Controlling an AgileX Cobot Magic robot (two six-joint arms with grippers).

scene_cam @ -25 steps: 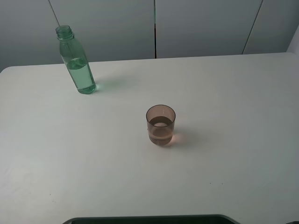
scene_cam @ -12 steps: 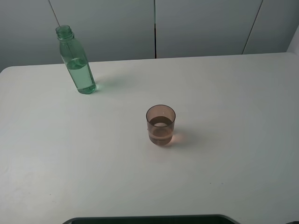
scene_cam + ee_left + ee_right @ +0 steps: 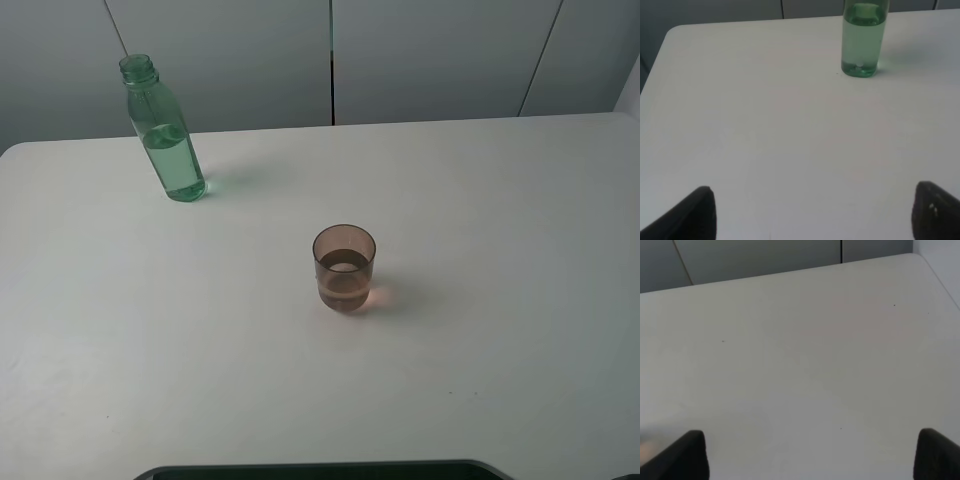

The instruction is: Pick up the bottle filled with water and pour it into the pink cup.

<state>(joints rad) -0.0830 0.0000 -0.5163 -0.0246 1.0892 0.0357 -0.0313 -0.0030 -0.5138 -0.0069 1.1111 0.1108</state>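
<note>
The green-tinted bottle (image 3: 165, 135) stands upright and capless at the table's far left, about half full of water. It also shows in the left wrist view (image 3: 862, 37), far ahead of my left gripper (image 3: 812, 212), which is open and empty over bare table. The pink cup (image 3: 344, 267) stands upright near the table's middle and holds some water. My right gripper (image 3: 810, 455) is open and empty over bare table; the cup does not show in its view. Neither gripper shows in the exterior view.
The white table (image 3: 500, 220) fills the view, with grey wall panels behind its far edge. A dark rounded edge (image 3: 320, 468) runs along the bottom of the exterior view. The table's right edge shows in the right wrist view (image 3: 940, 280).
</note>
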